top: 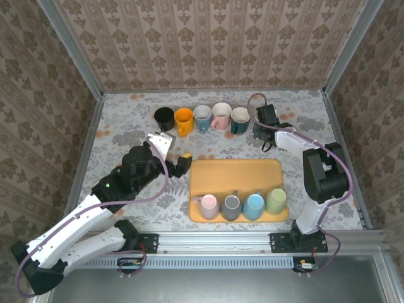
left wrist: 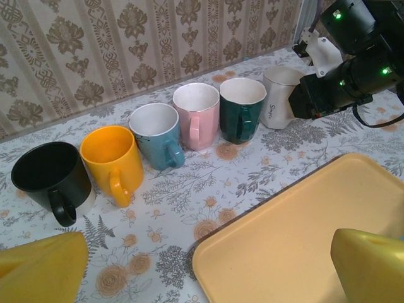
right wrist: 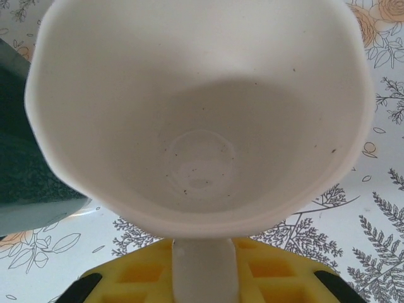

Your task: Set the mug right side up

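Observation:
A white mug (left wrist: 278,96) stands mouth up at the right end of the row of mugs, beside the dark teal mug (left wrist: 242,107). In the right wrist view I look straight into the white mug (right wrist: 202,120), and its handle (right wrist: 205,271) runs down between my yellow fingers. My right gripper (right wrist: 205,281) is shut on that handle, and the same right gripper (top: 264,123) covers most of the mug from above. My left gripper (left wrist: 208,271) hangs open over the tray's far left corner, with nothing between its yellow fingers (left wrist: 44,268).
Black (top: 164,115), orange (top: 184,120), blue (top: 202,117), pink (top: 221,115) and teal (top: 240,118) mugs stand mouth up in a row at the back. The orange tray (top: 237,173) carries pink, grey, blue and green mugs (top: 253,206) along its near edge, apparently bottom up.

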